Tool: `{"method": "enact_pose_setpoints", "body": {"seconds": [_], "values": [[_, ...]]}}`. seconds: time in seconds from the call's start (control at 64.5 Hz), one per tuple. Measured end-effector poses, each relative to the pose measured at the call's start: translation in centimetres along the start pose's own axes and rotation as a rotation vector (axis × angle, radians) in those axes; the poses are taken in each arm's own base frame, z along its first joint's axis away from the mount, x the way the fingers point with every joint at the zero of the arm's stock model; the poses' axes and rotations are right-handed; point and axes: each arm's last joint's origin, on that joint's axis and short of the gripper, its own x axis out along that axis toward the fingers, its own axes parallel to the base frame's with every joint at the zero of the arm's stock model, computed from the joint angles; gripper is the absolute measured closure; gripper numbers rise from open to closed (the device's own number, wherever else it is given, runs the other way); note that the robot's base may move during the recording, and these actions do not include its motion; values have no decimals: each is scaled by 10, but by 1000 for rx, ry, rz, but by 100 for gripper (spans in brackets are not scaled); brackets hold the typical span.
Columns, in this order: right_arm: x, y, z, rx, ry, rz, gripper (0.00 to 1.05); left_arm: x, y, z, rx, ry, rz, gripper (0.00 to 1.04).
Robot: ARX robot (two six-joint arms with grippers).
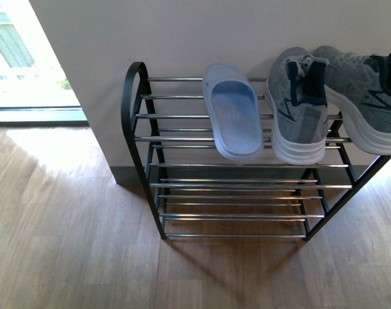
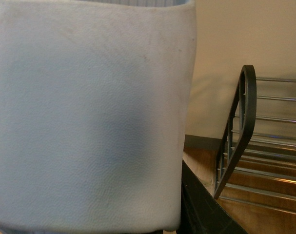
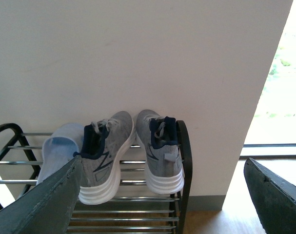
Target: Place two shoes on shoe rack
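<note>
The black shoe rack (image 1: 140,138) stands against the wall. On its top tier lie one pale blue slide sandal (image 1: 237,112) and two grey sneakers (image 1: 298,106) (image 1: 362,96), heels toward me. No arm shows in the front view. In the left wrist view a second pale blue sandal (image 2: 89,117) fills most of the picture; my left gripper (image 2: 148,195) is shut on it, one dark finger (image 2: 201,209) showing beside it, and the rack's hoop (image 2: 245,122) stands off to one side. My right gripper (image 3: 162,161) is open and empty, facing the sneakers (image 3: 106,156) (image 3: 160,151) from a distance.
A white wall (image 1: 201,32) backs the rack, with a grey skirting. Wood floor (image 1: 66,244) spreads in front. A bright glass door or window (image 1: 21,58) lies left of the wall corner. The rack's lower chrome bars (image 1: 234,203) carry nothing.
</note>
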Motion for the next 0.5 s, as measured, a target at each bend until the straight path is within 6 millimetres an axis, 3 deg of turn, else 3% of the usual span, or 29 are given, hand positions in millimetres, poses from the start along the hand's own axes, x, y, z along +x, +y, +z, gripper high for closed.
{"method": "enact_pose_setpoints", "body": {"seconds": [0.248, 0.372, 0.496], "values": [[0, 0, 0, 0, 0, 1, 9, 7, -3, 3, -54, -58, 59, 103], [0, 0, 0, 0, 0, 2, 9, 35, -25, 27, -152, -95, -26, 103], [0, 0, 0, 0, 0, 4, 9, 75, -63, 39, -198, -8, -188, 103]]}}
